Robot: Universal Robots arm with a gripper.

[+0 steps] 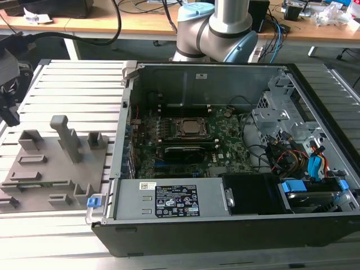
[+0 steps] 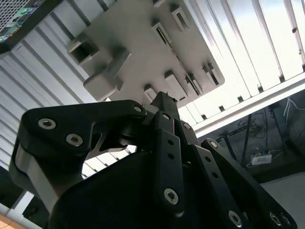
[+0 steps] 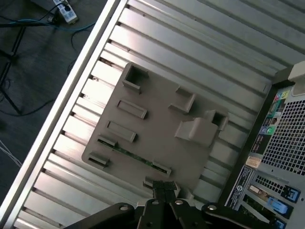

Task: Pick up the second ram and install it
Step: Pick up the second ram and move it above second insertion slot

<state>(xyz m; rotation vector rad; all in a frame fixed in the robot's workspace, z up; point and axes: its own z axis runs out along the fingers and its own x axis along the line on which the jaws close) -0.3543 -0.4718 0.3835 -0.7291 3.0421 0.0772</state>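
Green ram (image 3: 136,156), slotted in the tray (image 1: 53,166) at the exterior view's lower left, looks light, stiff, fragile; pinch its flat faces. Fingers (image 3: 160,190) pressed together.

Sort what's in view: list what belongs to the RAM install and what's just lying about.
Job: second ram in the grey holder tray; claw near that tray; motherboard in the open computer case.
Lying about: power strip and cables on the floor; wooden desk.
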